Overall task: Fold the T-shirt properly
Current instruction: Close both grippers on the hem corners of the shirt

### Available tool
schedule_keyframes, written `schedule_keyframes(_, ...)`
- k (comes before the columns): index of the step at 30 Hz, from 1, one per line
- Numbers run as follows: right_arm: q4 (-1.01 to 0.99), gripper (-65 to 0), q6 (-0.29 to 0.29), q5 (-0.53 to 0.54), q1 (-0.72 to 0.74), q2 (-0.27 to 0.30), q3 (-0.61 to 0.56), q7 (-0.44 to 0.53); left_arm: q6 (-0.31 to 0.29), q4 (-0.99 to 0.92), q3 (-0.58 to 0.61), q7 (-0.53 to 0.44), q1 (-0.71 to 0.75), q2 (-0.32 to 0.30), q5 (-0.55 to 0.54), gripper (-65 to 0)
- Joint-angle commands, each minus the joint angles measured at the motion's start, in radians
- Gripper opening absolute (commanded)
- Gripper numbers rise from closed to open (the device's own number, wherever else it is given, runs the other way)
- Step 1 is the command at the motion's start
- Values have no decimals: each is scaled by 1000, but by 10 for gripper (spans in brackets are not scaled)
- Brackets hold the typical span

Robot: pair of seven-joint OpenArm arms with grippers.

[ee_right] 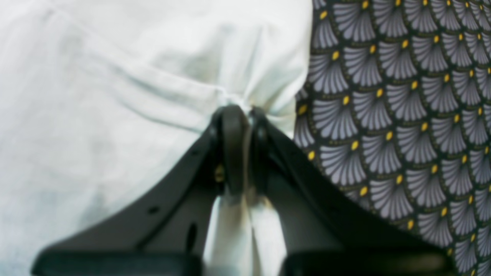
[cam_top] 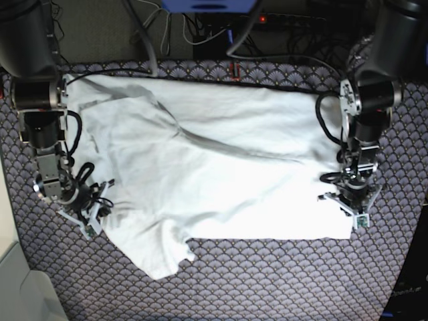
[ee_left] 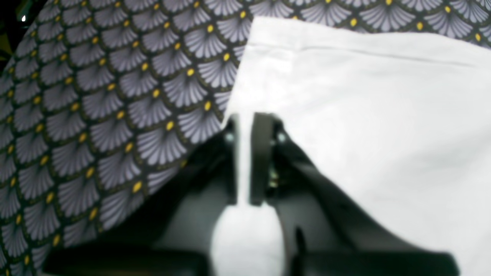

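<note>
The white T-shirt (cam_top: 221,174) lies spread and wrinkled across the table, with a sleeve pointing toward the front left. My left gripper (cam_top: 349,204) is at the shirt's right edge. In the left wrist view it (ee_left: 245,120) is slightly open over the T-shirt (ee_left: 364,115), still closing, with cloth showing between the fingers. My right gripper (cam_top: 87,210) is at the shirt's left edge. In the right wrist view it (ee_right: 241,113) is shut on a bunched pinch of the T-shirt (ee_right: 96,115), which puckers around the fingertips.
The purple scallop-patterned tablecloth (cam_top: 267,281) covers the table around the shirt, also seen as tablecloth (ee_left: 96,115) and tablecloth (ee_right: 402,115). Cables and a blue box (cam_top: 210,5) sit behind the table. A pale object (cam_top: 13,281) stands at the front left corner.
</note>
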Motion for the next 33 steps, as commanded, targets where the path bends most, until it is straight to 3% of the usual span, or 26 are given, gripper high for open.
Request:
schedule_keyframes(1,-2,-650,4,-30,6,0,-4,-56,-10,-9,3,108,19,0,11,-650)
schedule_keyframes(8,-2,-650,4,-30,6,-1,-2,-56,-5,-9,3,60,50,0,11,-643)
schedule_keyframes(14,-2,-650,4,-30,6,-1,-2,-56,-8,66,2,79,53,15,0,-643)
schedule_keyframes(23,-2,-650,4,-30,6,-1,-4,-58,-10,379,6,396,55,17,-193,-638)
schedule_keyframes(25,-2,-650,4,-30,6,-1,-4,-58,-10,429,5,447,55,17,-205,-612)
schedule_keyframes(27,-2,-650,4,-30,6,-1,-4,-58,-10,482,5,490,59,17,-221,-540)
schedule_keyframes(30,-2,-650,4,-30,6,-1,-4,-58,-10,557,5,488,96,17,-222,-441)
schedule_keyframes(33,-2,-650,4,-30,6,-1,-4,-58,-8,585,5,476,121,17,-216,-400)
